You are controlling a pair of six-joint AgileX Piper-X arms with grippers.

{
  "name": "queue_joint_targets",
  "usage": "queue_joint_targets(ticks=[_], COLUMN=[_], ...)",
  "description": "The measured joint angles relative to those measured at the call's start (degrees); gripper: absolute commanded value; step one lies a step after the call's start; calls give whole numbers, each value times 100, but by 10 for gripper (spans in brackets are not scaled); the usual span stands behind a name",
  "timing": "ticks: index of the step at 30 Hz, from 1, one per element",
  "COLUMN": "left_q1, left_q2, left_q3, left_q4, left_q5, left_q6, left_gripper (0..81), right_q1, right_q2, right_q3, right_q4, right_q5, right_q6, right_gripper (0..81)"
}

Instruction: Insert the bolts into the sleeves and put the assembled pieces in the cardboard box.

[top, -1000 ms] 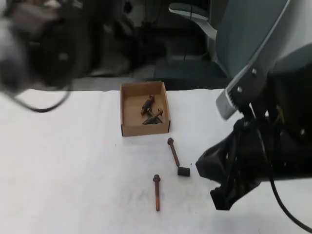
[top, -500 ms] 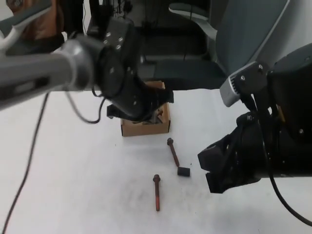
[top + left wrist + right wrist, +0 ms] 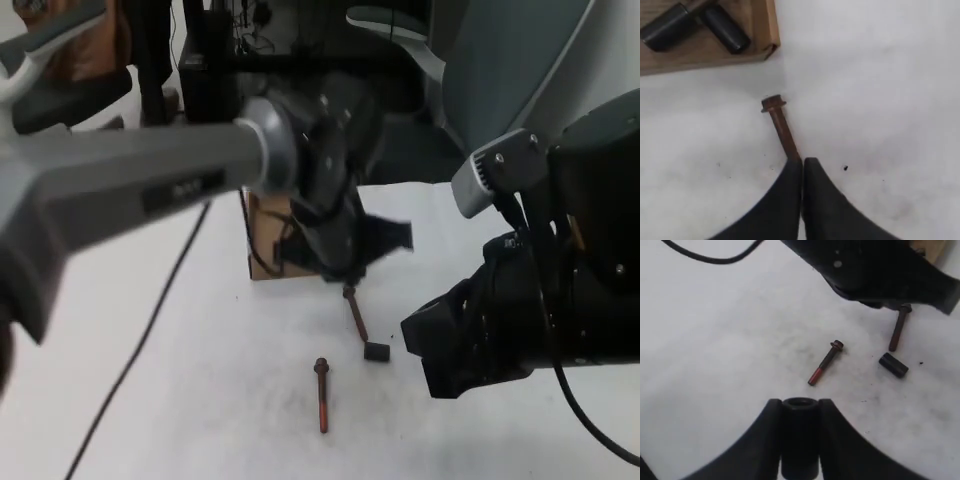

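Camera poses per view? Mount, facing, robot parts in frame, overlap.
High: behind the arms, facing forward and down on the bench; left arm over the box, right arm nearer.
Left wrist: on left arm, facing down at a bolt by the box corner; left jaws shut.
Right wrist: on right arm, facing across the bench; right jaws hold a sleeve.
Shared: that bolt is in all three; loose sleeve and second bolt in high and right wrist.

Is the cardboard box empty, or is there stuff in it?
Not empty. The left wrist view shows two dark sleeves lying on the floor of the cardboard box, near its corner.
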Motion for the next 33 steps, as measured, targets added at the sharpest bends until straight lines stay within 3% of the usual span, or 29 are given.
queue_joint_targets(ticks=[2,5,7,12,24,29,33], left_q1=[-14,-11,4,87,201,201,201], left_q2=[69,189,221,300,799,804,970], left_q3=[0,0,0,-12,-12,-12,-142], left_q4=[-40,-222,-331,-599,-748,-967,-960], left_q5=[0,40,38,-73,138,75,50], left_q6=[2,18,-4,-68,-136,-150,-53], left_gripper=[245,550,647,536,535,445,438], right_q1=[0,0,0,0,0,0,0], right_q2=[0,0,0,0,0,0,0], right_q3=[0,0,-23,-157,-272,-408,-639], right_q4=[0,0,0,0,-33,-33,-157], right_q5=[-99,-258,-302,-348,-626,-921,-1339], right_q6=[0,9,9,9,14,14,-16], right_gripper=[6,6,6,6,6,6,6])
